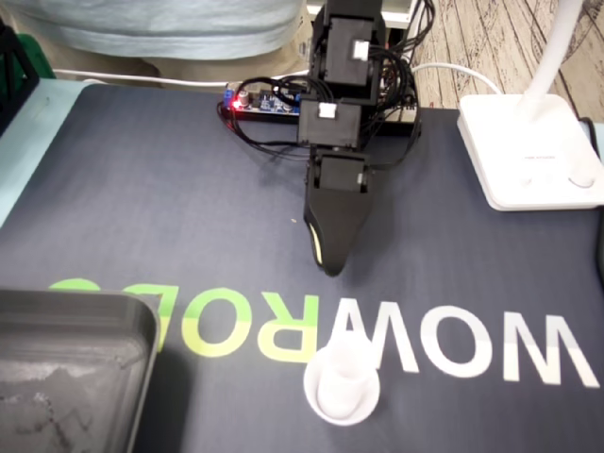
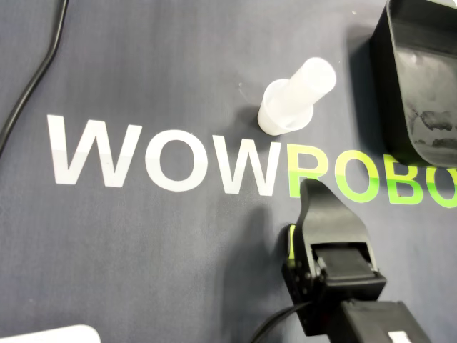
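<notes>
Dark lettered mat (image 1: pixel 142 189): pickup not yet begun.
We log one white cup (image 1: pixel 343 385) at lower centre of the fixed view, clear of the gripper (image 1: pixel 330 264) above it; jaws overlap, so we cannot tell their gap. Reach, grasp and carry seem still to do.

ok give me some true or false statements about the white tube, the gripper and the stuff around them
1. The white tube stands on the mat, apart from the gripper. True.
2. The gripper grips the white tube. False: nothing touches the tube.
3. The dark tray sits at the lower left of the fixed view. True.
4. The lamp base rests inside the tray. False: it sits at the right edge of the fixed view, far from the tray.
</notes>
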Controlling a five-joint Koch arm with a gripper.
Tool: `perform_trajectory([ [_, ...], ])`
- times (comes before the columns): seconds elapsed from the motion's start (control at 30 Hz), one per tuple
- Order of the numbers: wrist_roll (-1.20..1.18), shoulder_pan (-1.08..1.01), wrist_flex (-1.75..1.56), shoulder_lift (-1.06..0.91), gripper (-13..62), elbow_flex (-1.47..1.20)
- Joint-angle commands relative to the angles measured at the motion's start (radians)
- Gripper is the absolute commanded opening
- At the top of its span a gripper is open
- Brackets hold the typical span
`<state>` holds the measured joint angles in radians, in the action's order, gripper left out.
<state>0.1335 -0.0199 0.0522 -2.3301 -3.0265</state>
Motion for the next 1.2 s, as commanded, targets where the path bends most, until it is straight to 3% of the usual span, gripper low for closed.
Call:
perform_trajectory([
  [0.0, 0.028, -0.006, -0.011, -0.071, 33.6, 0.054],
  [0.33, 0.264, -0.015, -0.023, -0.072, 33.9, 0.368],
  [0.7, 1.141, -0.014, -0.733, 0.186, 32.6, 0.439],
  [1.17, 1.307, -0.011, -1.327, 0.646, 32.6, 0.368],
])
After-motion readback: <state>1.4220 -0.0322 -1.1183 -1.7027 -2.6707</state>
